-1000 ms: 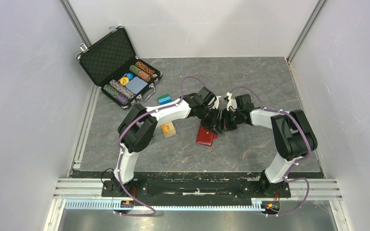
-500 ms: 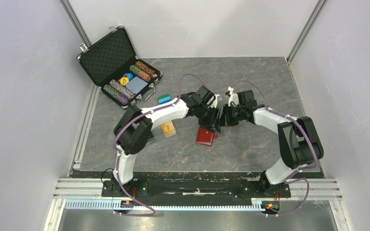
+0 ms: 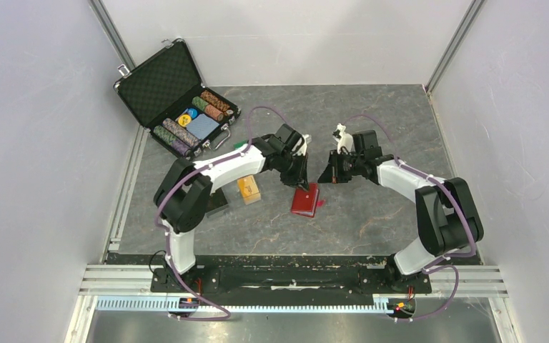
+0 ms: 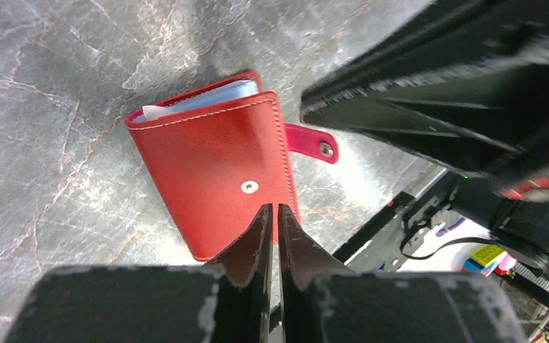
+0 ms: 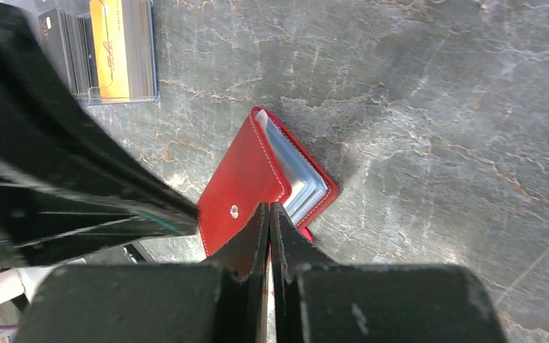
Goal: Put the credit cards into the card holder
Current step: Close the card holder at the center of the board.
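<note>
The red card holder (image 3: 305, 200) lies folded on the grey table between my two grippers, its snap tab (image 4: 315, 143) unfastened and pale card sleeves (image 5: 297, 174) showing at its open edge. It also shows in the left wrist view (image 4: 211, 168) and the right wrist view (image 5: 243, 187). An orange-gold credit card (image 3: 249, 190) lies on top of a stack to the wallet's left, also seen in the right wrist view (image 5: 117, 48). My left gripper (image 3: 297, 179) (image 4: 271, 209) is shut and empty just above the wallet. My right gripper (image 3: 327, 176) (image 5: 269, 207) is shut and empty beside it.
An open black chip case (image 3: 159, 82) with poker chips stands at the back left. A small black box (image 3: 218, 202) sits by the left arm, left of the card stack. A green-blue block (image 3: 240, 146) peeks out behind the left arm.
Both grippers have drawn apart, the left one leftward, the right one upward. The wallet now lies free and folded on the table.
</note>
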### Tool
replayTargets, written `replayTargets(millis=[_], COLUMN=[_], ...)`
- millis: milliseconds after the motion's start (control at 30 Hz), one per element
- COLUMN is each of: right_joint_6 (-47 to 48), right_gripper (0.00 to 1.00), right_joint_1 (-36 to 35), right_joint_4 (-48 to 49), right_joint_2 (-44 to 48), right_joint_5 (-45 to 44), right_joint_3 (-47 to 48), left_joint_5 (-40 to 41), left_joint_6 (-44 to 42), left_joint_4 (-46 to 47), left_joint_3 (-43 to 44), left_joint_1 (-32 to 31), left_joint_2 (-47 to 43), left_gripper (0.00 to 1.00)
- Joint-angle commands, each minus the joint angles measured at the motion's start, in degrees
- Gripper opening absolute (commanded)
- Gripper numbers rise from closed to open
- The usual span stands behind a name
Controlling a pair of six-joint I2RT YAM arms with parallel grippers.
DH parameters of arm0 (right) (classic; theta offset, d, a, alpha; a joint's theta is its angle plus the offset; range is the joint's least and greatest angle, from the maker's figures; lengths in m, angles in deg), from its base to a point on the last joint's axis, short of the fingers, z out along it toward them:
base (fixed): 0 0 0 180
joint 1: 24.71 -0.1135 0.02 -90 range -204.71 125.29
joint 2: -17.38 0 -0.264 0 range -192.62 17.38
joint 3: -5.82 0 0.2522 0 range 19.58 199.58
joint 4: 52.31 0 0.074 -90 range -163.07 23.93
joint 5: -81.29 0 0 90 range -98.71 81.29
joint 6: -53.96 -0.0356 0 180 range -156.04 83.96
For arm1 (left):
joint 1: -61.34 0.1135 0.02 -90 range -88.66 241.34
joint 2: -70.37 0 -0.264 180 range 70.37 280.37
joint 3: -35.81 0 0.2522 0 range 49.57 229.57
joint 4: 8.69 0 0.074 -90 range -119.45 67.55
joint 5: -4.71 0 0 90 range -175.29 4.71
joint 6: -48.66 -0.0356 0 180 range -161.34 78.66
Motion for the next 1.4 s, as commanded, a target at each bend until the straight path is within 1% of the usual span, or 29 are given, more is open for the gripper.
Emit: replayTargets(millis=[0, 200, 267, 333, 400, 500, 600, 733, 800, 867, 967, 1000, 1067, 1200, 1367], right_joint_6=[0.2, 0.5, 1.5, 2.4, 3.4, 3.9, 4.1, 4.1, 3.9, 3.8, 3.2, 3.1, 2.8, 2.8, 3.1], right_gripper=[0.0, 0.0, 0.0, 0.0, 0.0, 0.0, 0.0, 0.0, 0.0, 0.0, 0.0, 0.0, 0.0, 0.0, 0.0], right_joint_1=[-1.7, -2.8, -2.9, -2.9, -2.9, -2.9, -2.9, -2.9, -2.9, -2.9, -2.9, -2.8, -2.9, -2.9, -2.9], right_joint_4=[2.7, 2.3, 0.5, -1.3, -2.5, -2.9, -2.9, -2.8, -2.8, -2.8, -2.5, -2.3, -2.2, -2.2, -2.4], right_joint_2=[-1.8, -5.9, -7.3, -8.3, -9.5, -11.0, -11.3, -11.1, -11.1, -11.1, -11.1, -11.1, -10.9, -10.8, -10.6], right_joint_5=[1.7, 0.5, -1.6, -4.3, -6.0, -6.6, -6.5, -6.5, -6.5, -6.5, -6.0, -5.7, -5.6, -5.8, -5.7], right_joint_3=[3.0, 4.0, 4.3, 4.3, 4.2, 3.7, 3.6, 3.6, 3.7, 3.6, 3.5, 3.5, 3.4, 3.3, 3.2], left_joint_5=[-0.3, 0.4, -0.4, -1.6, -3.3, -6.6, -8.2, -9.1, -8.8, -7.7, -4.0, -2.5, 0.5, 3.6, 4.5], left_joint_6=[-4.0, -5.3, -5.4, -5.5, -5.0, -2.2, -0.5, 0.3, 0.6, 0.4, -1.2, -1.6, -2.1, -3.3, -3.5], left_joint_4=[-2.7, -5.7, -6.2, -6.1, -4.5, 1.3, 3.5, 3.6, 3.6, 2.8, -0.8, -1.7, -2.8, -6.2, -6.3], left_joint_3=[2.4, 5.7, 6.8, 7.9, 8.3, 6.7, 6.8, 7.9, 8.5, 9.3, 11.2, 11.5, 11.9, 14.1, 14.7], left_joint_1=[-0.8, -2.0, -2.4, -2.7, -2.9, -2.9, -3.0, -3.9, -4.7, -5.5, -6.3, -6.4, -6.8, -7.2, -7.4], left_joint_2=[4.4, 9.4, 10.5, 10.2, 8.9, 6.0, 5.2, 5.7, 6.3, 7.1, 8.3, 8.5, 9.0, 11.1, 12.5], left_gripper=[0.1, 0.04, 0.02, 0.03, 0.09, 0.18, 0.2, 0.2, 0.21, 0.25, 0.3, 0.33, 0.35, 0.35, 0.38])
